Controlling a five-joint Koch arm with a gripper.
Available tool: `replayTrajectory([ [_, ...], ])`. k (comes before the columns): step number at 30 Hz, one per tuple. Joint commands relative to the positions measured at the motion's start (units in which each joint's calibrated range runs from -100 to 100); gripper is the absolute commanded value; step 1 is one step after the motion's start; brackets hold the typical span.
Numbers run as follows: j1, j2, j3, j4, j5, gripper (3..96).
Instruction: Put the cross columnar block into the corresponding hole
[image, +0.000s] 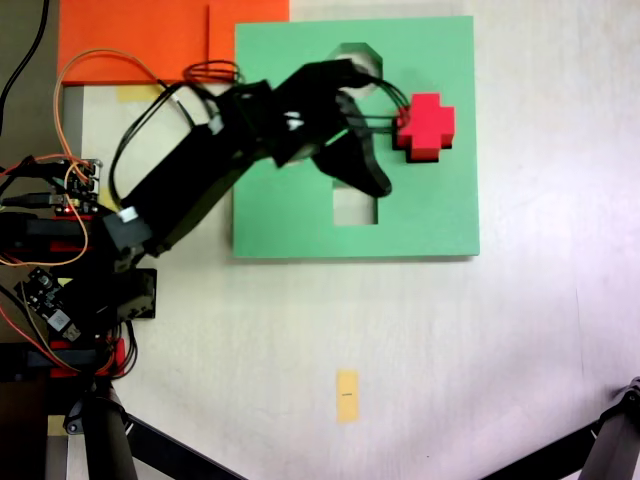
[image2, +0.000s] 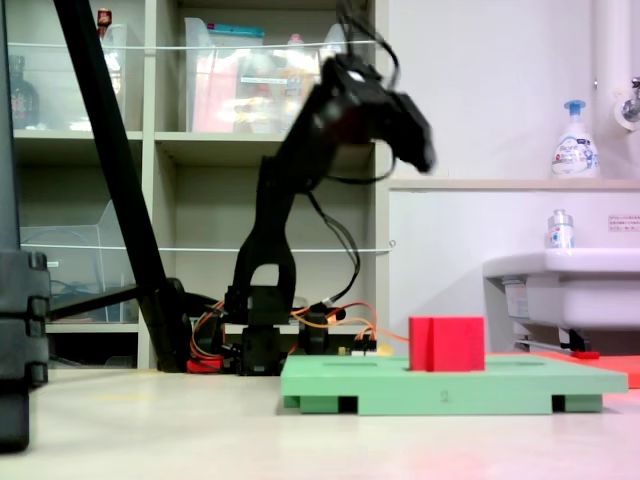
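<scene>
A: How is the gripper being carried?

B: It is being held high with its jaws spread, and nothing is being gripped.

A: And the cross columnar block?

B: It is being left upright on the green board, well below the gripper and just past its tips in the first exterior view. Whether it is being seated in the corresponding hole cannot be told.

A: How is it being judged to handle?

B: As light, rigid plastic, unlikely to be dented if squeezed hard. Two opposite arms, near the top, are being favoured for a hold.
</scene>
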Motion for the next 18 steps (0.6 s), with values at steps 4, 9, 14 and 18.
replayTrajectory([
  [4,-5.5,-29.8,1.9,-3.6,-17.2,74.3],
  [9,-11.2,-34.4,-3.4,-3.7,-21.5,63.2],
  [14,-14.2,-60.3,-46.8,19.2,-25.0,57.2],
  [18,-14.6,-82.9,-90.5,47.7,-30.0,54.4],
])
